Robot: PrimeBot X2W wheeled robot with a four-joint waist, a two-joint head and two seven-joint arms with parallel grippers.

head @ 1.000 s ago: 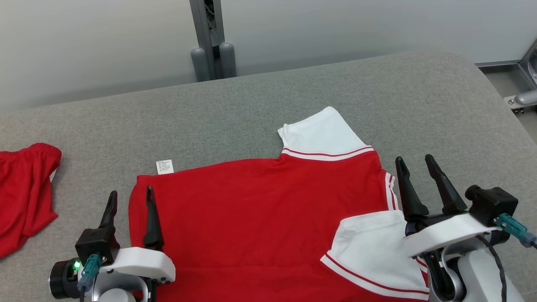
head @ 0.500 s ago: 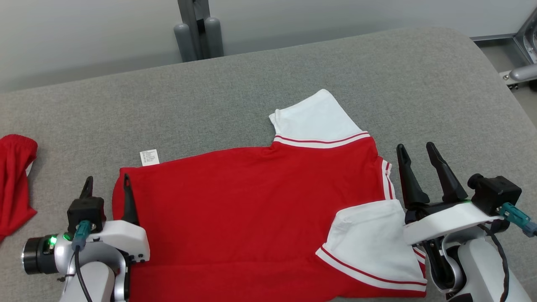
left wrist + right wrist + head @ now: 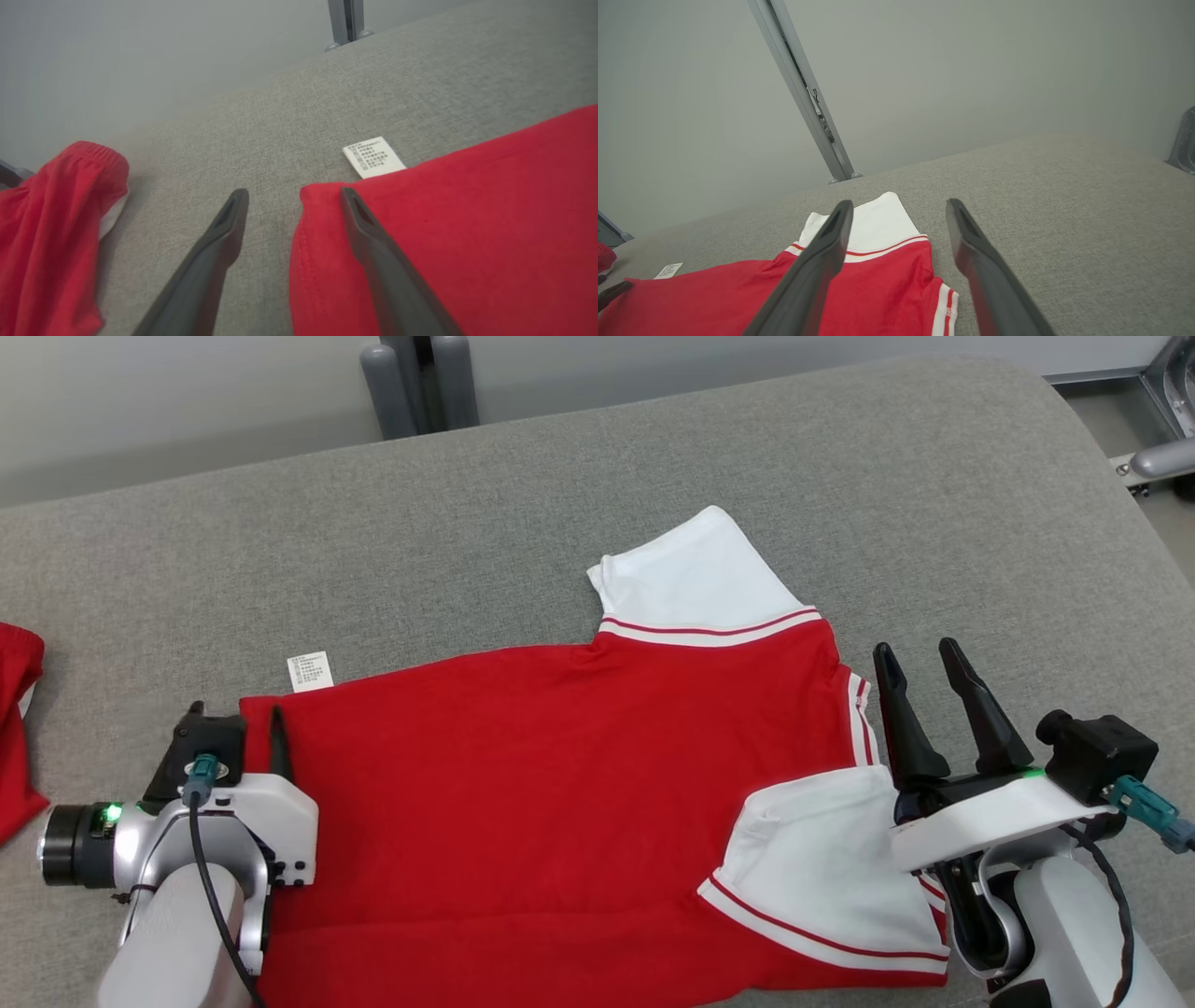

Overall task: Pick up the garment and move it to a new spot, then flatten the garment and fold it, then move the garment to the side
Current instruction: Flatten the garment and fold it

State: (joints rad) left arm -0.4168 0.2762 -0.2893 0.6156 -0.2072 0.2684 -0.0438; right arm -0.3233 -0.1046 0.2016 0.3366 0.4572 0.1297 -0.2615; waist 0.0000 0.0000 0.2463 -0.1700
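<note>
Camera dipped; left gripper, right gripper gape above grey table by pale wall.

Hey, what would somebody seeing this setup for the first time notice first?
First the bright red shirt with white sleeves, spread flat in the middle of the grey table. Then the open grippers flanking it: the left gripper over its hem corner by the white label, the right gripper at its sleeved end. Another red garment lies at the far left.
</note>
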